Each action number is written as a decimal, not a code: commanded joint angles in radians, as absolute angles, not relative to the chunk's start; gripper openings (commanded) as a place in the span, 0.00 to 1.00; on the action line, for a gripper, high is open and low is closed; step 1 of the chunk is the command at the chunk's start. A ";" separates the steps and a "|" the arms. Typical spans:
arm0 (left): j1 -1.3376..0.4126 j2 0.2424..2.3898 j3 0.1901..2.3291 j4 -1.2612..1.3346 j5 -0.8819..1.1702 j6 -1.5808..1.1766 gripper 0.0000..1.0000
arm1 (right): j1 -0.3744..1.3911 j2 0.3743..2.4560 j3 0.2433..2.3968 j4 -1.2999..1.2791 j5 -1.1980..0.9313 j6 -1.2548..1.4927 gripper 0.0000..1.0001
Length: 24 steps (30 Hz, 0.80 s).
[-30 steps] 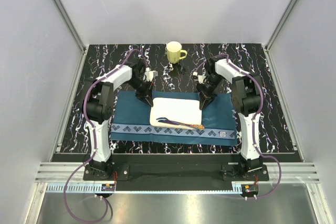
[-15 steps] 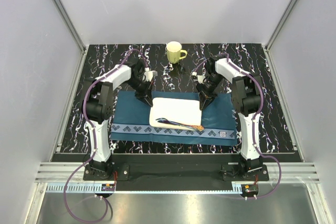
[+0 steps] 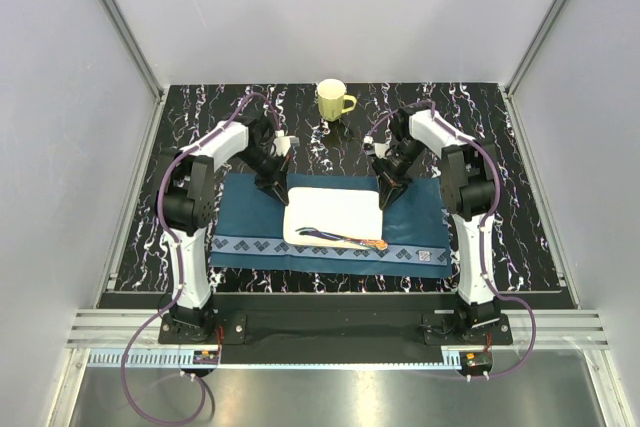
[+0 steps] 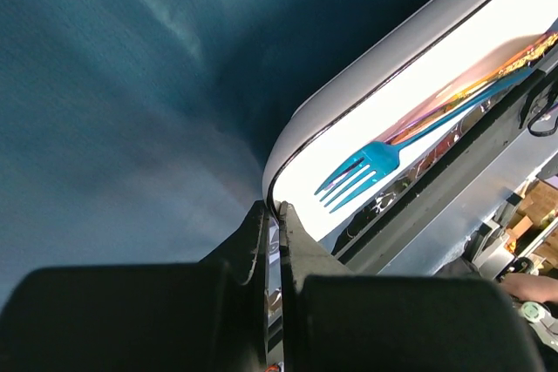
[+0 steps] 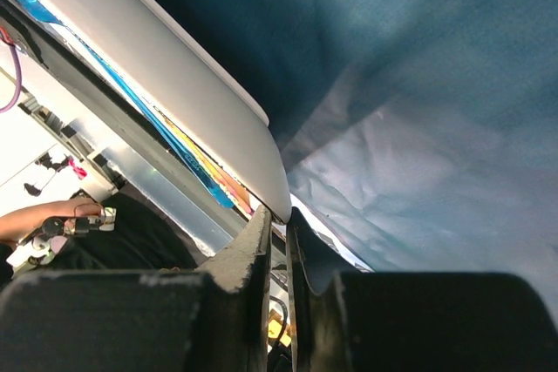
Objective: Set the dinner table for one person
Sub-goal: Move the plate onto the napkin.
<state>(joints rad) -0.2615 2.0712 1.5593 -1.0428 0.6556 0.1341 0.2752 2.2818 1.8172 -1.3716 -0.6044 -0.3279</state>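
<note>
Plate point(image 3: 335, 209) pinched at both far corners, left gripper point(image 3: 277, 190) and right gripper point(image 3: 385, 197) closed on its rim, on placemat point(image 3: 250, 212) toward near edge of dinner table point(image 3: 520, 237); move both arms level and together so fork point(image 4: 370, 165) won't slide.

Plate point(image 3: 335, 209) on placemat point(image 3: 250, 209) on dinner table point(image 3: 200, 107)

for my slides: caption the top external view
Left gripper and right gripper pinch far corners of the white plate on the blue placemat, yellow mug behind.
</note>
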 commanded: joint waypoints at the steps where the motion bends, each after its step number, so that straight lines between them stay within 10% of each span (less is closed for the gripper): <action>1: -0.295 2.080 1.601 -1.066 0.828 0.166 0.00 | 0.325 2.305 1.879 -1.448 -0.821 -0.351 0.00; 24: -0.295 2.117 1.635 -1.121 0.822 0.193 0.00 | 0.327 2.307 1.891 -1.539 -0.822 -0.407 0.00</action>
<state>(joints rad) -0.2493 2.1120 1.5913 -1.1343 0.6647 0.1799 0.2749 2.3375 1.8698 -1.3922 -0.6533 -0.3969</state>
